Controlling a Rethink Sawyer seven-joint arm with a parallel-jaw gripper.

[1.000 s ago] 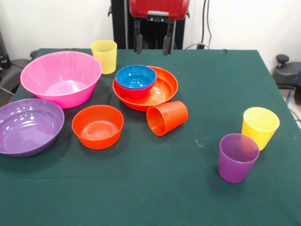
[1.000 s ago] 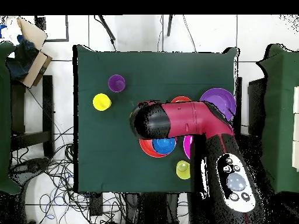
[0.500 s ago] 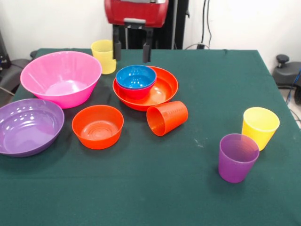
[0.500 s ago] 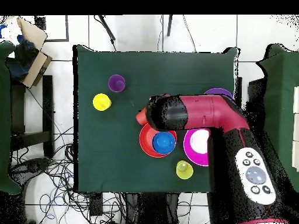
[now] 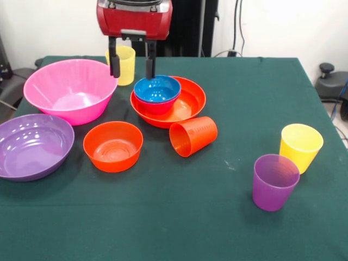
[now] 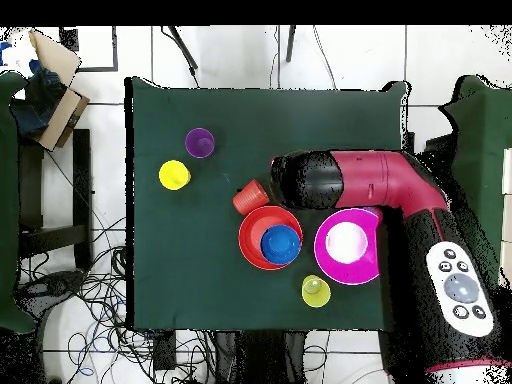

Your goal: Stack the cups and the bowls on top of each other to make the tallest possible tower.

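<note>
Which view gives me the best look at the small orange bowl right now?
The front view: the small orange bowl sits fully exposed there, upright and empty, beside the purple bowl. In the overhead view the arm hides it completely.

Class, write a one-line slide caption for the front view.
Open gripper hangs above the table between the big pink bowl and the blue bowl; cups and bowls lie scattered, only three bowls stacked.

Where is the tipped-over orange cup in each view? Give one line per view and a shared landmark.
Front view: the orange cup lies on its side near the middle, mouth toward the lower left.
Overhead view: it sits left of centre, just above the wide orange bowl.
Shared landmark: the wide orange bowl holding the blue bowl.
</note>
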